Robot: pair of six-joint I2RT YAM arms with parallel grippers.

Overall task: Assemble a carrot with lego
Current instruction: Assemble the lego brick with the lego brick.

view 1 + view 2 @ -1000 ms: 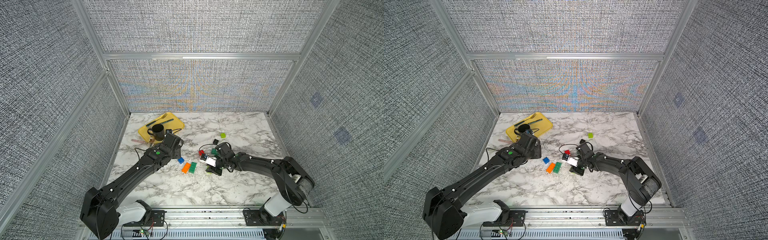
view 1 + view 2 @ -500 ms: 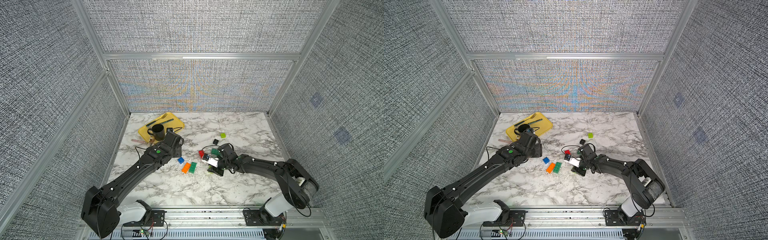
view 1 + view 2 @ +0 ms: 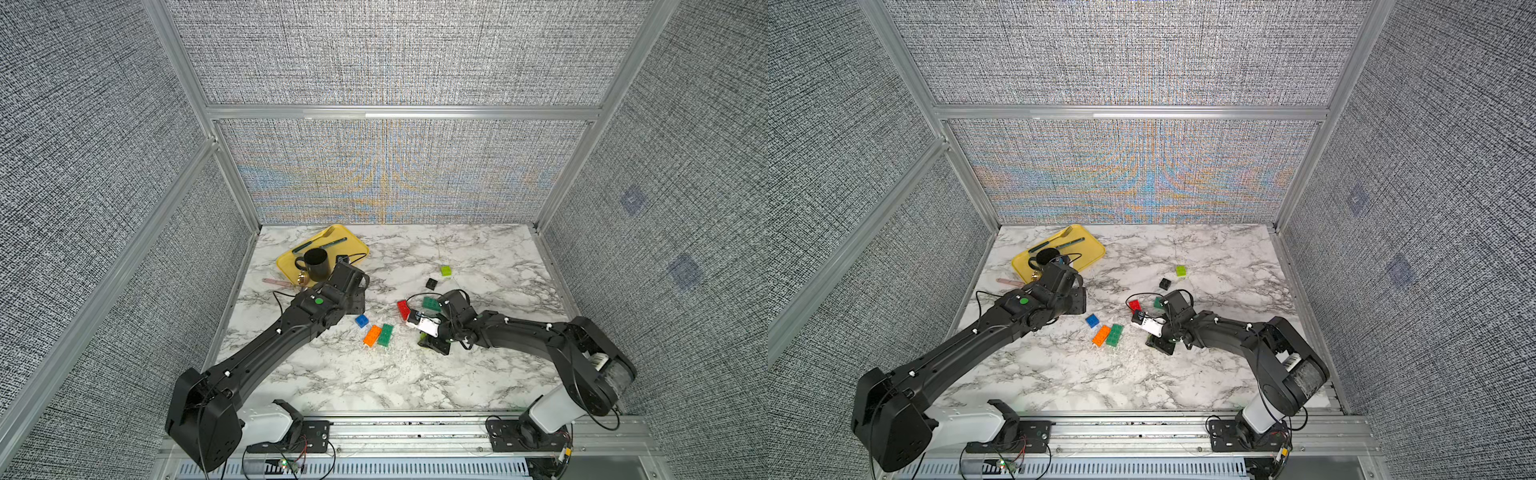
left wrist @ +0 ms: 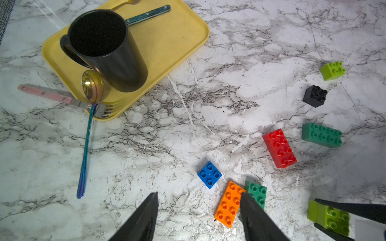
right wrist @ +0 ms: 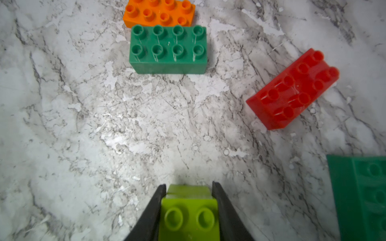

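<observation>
Right hand (image 5: pixel 189 184) is closed on a lime-green studded plastic piece (image 5: pixel 189 217), fingers pressed to both its sides, low at the white marbled surface (image 3: pixel 332 382). A seam across the piece suggests two square bricks joined, so I take it as the start of the carrot. Left hand (image 4: pixel 199 194) stands open and empty, its fingertips well above the table. Key relation: a dark green oblong brick (image 5: pixel 168 50) lies straight ahead of the right hand, studs up, long axis crosswise to the fingers' line, its far side against the orange one. It sits between the two hands; the right is nearer. A second dark green oblong brick (image 5: pixel 359 198) lies just beside the right hand, with the red oblong brick (image 5: pixel 292 89) near. The surface is flat and scuffed. The yellow plastic tray (image 4: pixel 167 41) with the black mug (image 4: pixel 108 52) sits well apart, in a far corner of the grey woven-walled booth. Room enough, I judge.
</observation>
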